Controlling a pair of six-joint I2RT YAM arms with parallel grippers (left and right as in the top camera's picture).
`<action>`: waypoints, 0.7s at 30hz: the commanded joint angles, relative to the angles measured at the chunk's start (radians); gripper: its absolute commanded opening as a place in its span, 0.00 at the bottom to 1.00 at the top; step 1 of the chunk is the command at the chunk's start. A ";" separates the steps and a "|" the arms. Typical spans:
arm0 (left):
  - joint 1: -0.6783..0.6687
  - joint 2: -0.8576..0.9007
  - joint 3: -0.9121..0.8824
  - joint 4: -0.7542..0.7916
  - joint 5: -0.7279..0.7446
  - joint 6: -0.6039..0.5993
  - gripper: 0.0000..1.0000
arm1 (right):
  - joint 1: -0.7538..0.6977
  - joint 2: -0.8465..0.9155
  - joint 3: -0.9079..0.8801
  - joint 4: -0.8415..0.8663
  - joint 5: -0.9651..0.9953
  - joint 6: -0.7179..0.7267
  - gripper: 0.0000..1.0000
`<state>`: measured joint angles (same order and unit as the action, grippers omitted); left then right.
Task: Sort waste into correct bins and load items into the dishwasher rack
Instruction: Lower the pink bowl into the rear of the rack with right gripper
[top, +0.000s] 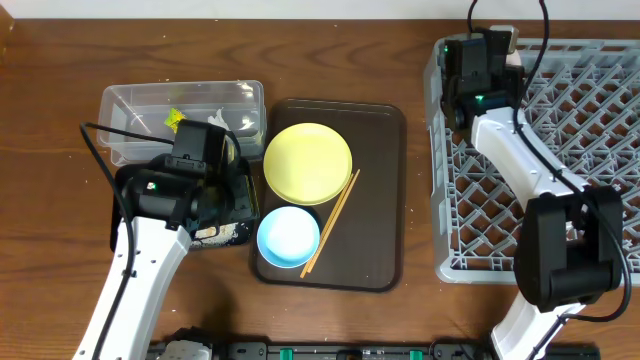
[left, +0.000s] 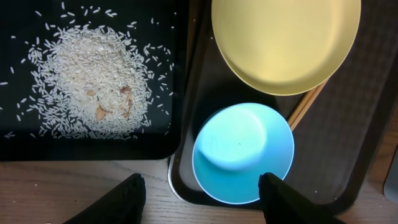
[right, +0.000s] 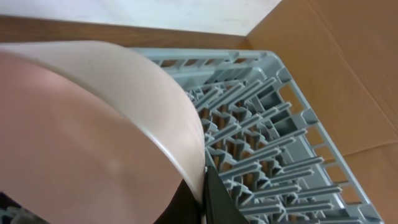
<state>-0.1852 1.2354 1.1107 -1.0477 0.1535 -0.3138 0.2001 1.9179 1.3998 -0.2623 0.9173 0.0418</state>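
Rice (left: 93, 81) is binned beside our spread-open left gripper (left: 202, 193); plate (left: 286, 37), blue bowl (left: 242, 152), chopsticks (left: 308, 102) wait ahead. Right gripper (right: 206, 194) clamps the white bowl (right: 81, 137) over the rack (right: 280, 155).

Fixed high above, we look straight down on the whole worktop (top: 60, 50). Both arms enter from the lower edge, and the dishwasher rack (top: 590, 110) is at right.

The left wrist view also faces downward but from much nearer, with the left claw (left: 199, 202) at its bottom edge. It shares with the overhead the yellow plate (left: 286, 37), the light blue bowl (left: 242, 152) and the black bin (left: 81, 146).

The right wrist view sits closest of all. A white bowl (right: 81, 137) fills its left half, and it looks slantwise across the rack's corner (right: 280, 124), the corner we find in the overhead's upper right.
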 joint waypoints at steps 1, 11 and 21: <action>0.003 0.001 0.006 -0.002 -0.008 -0.002 0.62 | 0.023 0.015 0.010 -0.039 -0.009 0.014 0.01; 0.003 0.001 0.006 -0.003 -0.008 -0.002 0.61 | 0.038 0.015 0.010 -0.180 -0.009 0.104 0.01; 0.003 0.001 0.006 -0.003 -0.008 -0.002 0.62 | 0.082 0.014 0.010 -0.311 -0.035 0.145 0.05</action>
<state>-0.1848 1.2354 1.1107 -1.0477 0.1535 -0.3138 0.2436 1.9175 1.4132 -0.5442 0.9833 0.1810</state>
